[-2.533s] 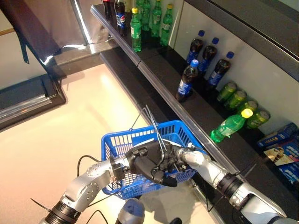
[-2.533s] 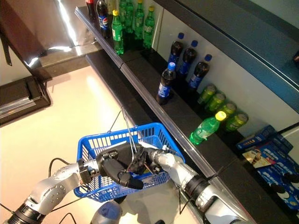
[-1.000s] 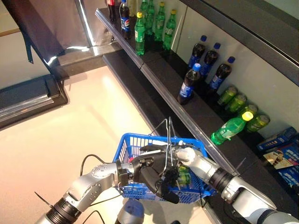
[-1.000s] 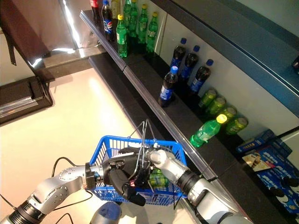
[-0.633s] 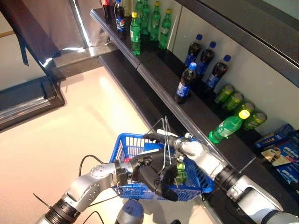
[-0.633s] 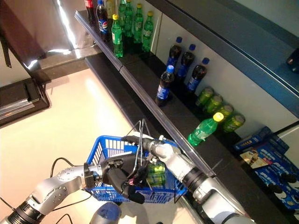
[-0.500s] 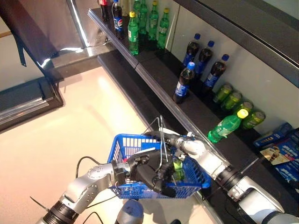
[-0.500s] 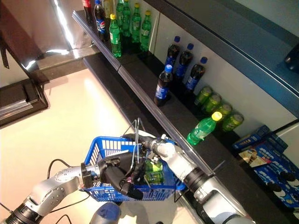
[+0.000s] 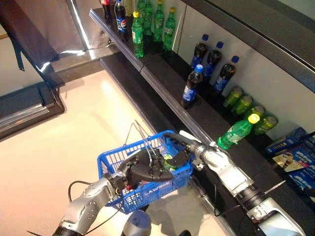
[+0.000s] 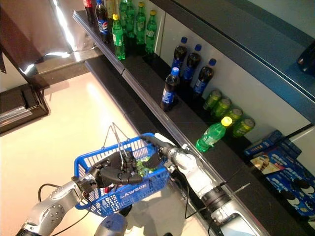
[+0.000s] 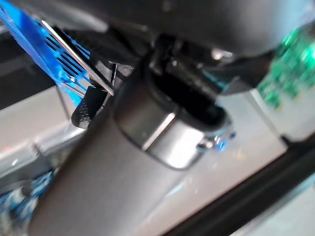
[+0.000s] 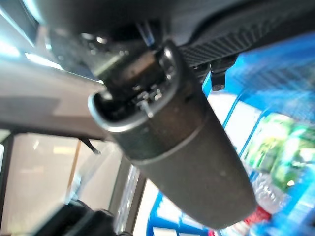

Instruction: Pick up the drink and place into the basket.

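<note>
Left eye view shows the left hand (image 9: 142, 169) curled round the wire handles (image 9: 139, 133) of the blue basket (image 9: 125, 191), holding it over a glossy cream floor (image 9: 64, 132). The green drink (image 10: 143, 166) lies inside the basket, just beside that hand. The right hand (image 9: 173, 139) rests at the basket's far rim; its fingers are spread wide. Beyond it runs a dark shelf (image 9: 167, 78) lined with cola bottles (image 9: 212, 59) and green bottles (image 10: 125, 22).

A long dark shelf (image 9: 162, 81) carries upright green bottles (image 9: 137, 28), upright cola bottles (image 9: 191, 87), one green bottle standing beside green cans (image 9: 246, 104), and blue boxes (image 9: 294, 152).
</note>
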`<state>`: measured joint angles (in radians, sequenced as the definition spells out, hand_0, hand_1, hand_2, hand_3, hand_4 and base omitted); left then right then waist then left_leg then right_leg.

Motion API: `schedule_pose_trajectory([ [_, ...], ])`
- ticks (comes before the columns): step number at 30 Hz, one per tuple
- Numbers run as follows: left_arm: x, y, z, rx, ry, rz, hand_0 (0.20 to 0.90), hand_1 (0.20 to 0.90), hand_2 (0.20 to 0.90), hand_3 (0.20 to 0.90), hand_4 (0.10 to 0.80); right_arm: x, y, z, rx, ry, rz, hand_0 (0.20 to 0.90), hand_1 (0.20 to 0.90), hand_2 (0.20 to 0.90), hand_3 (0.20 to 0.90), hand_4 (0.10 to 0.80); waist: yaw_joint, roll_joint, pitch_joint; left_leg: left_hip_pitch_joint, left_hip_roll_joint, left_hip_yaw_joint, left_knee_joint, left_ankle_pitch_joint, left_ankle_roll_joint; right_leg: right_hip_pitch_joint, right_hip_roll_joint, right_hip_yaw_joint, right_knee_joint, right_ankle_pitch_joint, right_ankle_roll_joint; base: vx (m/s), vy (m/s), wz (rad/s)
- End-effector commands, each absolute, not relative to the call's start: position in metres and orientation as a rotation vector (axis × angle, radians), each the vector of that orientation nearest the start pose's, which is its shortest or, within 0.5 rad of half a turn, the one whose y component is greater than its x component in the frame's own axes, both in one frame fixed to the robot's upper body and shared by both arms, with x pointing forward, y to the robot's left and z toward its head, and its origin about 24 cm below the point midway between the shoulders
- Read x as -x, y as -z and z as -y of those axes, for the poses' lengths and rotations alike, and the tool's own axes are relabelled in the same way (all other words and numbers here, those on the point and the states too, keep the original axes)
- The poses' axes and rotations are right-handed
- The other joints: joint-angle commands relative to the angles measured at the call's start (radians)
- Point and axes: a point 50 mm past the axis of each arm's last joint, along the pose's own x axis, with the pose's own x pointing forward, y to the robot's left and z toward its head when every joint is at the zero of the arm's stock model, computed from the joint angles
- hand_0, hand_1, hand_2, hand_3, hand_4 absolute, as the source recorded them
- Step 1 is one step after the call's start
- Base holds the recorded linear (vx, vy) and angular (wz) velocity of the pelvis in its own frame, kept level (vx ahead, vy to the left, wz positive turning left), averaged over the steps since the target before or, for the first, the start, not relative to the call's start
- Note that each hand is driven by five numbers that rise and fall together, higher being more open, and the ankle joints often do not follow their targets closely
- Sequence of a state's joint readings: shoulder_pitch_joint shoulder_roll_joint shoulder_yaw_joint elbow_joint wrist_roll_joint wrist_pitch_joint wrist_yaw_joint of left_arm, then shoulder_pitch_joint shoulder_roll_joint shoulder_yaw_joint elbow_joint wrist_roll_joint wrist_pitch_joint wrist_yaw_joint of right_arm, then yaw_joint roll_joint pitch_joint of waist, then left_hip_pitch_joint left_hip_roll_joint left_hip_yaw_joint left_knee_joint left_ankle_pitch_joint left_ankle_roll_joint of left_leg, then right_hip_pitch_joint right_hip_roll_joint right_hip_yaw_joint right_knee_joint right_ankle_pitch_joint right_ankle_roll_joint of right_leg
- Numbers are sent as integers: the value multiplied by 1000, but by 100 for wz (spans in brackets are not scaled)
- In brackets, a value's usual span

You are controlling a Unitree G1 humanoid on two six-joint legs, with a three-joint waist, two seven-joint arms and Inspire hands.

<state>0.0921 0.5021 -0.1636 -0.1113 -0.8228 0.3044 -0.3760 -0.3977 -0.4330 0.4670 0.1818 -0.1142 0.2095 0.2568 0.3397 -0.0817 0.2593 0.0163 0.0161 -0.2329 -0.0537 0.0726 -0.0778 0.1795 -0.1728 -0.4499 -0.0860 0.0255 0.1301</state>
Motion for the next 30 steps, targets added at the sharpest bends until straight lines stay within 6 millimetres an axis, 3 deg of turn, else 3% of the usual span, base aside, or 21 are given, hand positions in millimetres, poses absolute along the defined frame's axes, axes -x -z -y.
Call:
schedule_pose_trajectory([
  [1, -236, -163, -162, 576, 686, 558, 300, 300, 300, 200, 100, -302, -92, 113, 578, -543, 116, 900, 900, 900, 900, 800, -22, -3, -202, 29, -18, 78, -34, -3, 60, -8, 10, 84, 26, 26, -24, -39, 4, -16],
  [9, -240, -140, -189, 639, 410, 524, 300, 300, 300, 200, 100, -285, -94, 123, 405, -413, 238, 900, 900, 900, 900, 800, -60, 13, -202, 30, -8, 115, -34, -7, 62, -22, 4, 113, 22, 34, -17, -33, 15, -16],
  [14, -239, -120, -204, 694, 270, 488, 300, 300, 300, 200, 100, -272, -81, 140, 288, -309, 228, 900, 900, 900, 900, 800, -102, 27, -206, 32, -2, 147, -34, -14, 64, -38, -2, 139, 23, 39, -10, -36, 27, -19],
  [22, -235, -91, -234, 668, 40, 450, 300, 300, 300, 200, 100, -255, -50, 171, 188, -146, 131, 900, 900, 900, 900, 800, -180, 44, -210, 44, 7, 204, -34, -28, 69, -58, -9, 186, 32, 39, -2, -28, 17, -22],
  [24, -229, -69, -251, 646, -74, 395, 300, 300, 300, 200, 100, -243, -32, 193, 131, -61, 60, 900, 900, 900, 900, 800, -216, 49, -212, 51, 8, 229, -34, -36, 71, -68, -9, 213, 37, 40, 2, -22, 15, -27],
  [27, -223, -50, -262, 646, -147, 335, 300, 300, 300, 200, 100, -231, -15, 209, 70, 29, -10, 900, 900, 900, 900, 800, -241, 52, -213, 56, 9, 247, -34, -41, 72, -75, -9, 232, 40, 41, 3, -7, 15, -32],
  [30, -211, -18, -273, 649, -249, 224, 300, 300, 300, 200, 100, -209, 14, 233, -13, 190, -130, 900, 900, 900, 900, 800, -279, 56, -213, 65, 8, 270, -34, -50, 75, -80, -8, 260, 43, 44, 5, 0, 18, -26],
])
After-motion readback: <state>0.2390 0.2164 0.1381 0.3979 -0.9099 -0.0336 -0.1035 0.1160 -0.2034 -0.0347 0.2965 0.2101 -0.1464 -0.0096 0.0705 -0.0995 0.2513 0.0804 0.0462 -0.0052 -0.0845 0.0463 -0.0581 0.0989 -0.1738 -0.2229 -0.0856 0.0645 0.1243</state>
